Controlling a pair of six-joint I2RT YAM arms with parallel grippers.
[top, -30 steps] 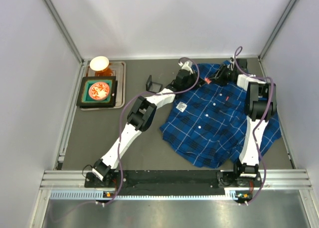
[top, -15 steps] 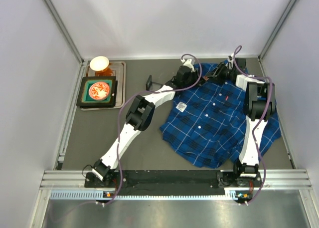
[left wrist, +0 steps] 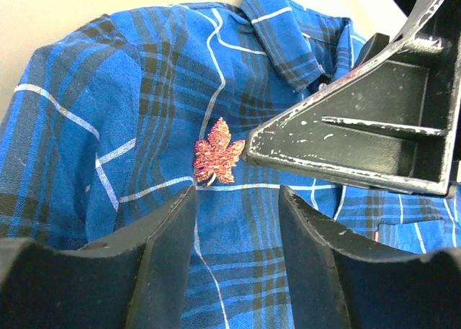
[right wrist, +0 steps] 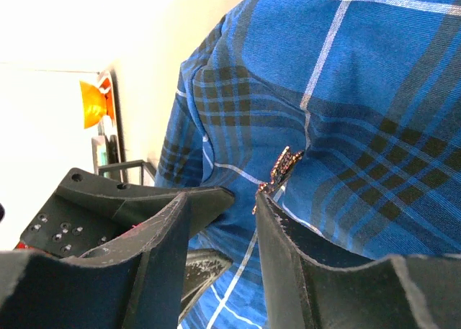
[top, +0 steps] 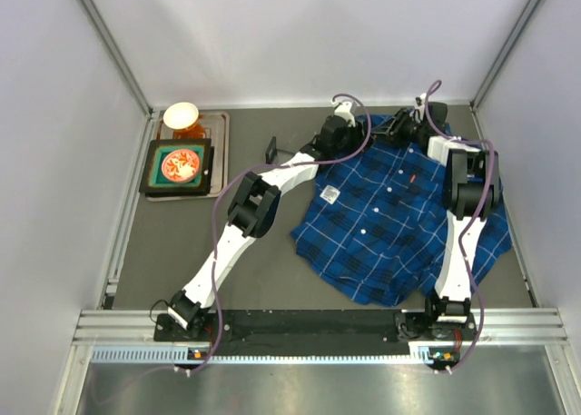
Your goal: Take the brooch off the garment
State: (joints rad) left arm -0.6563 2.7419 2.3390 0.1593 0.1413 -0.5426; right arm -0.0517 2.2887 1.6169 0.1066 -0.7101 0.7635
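Observation:
The garment (top: 399, 211), a dark-blue plaid shirt, lies spread on the table's right half. The brooch (left wrist: 216, 157) is a reddish maple-leaf pin with a short pale stem, fixed near the collar. My left gripper (left wrist: 236, 199) is open just short of it, with only cloth between its fingers. My right gripper (right wrist: 220, 203) is open too. Its right fingertip (right wrist: 268, 199) is at the lower end of the brooch (right wrist: 287, 167), which shows edge-on. In the top view both grippers, left (top: 356, 133) and right (top: 399, 129), meet at the collar and hide the brooch.
A metal tray (top: 218, 152) at the back left holds a white bowl (top: 181, 115) and a square dish (top: 179, 166) with red contents. A small black stand (top: 272, 150) sits left of the shirt. A white label (top: 331, 194) lies on the shirt.
My left gripper has moved farther back onto the collar area. My right gripper has shifted slightly back and left toward it. The shirt has not moved.

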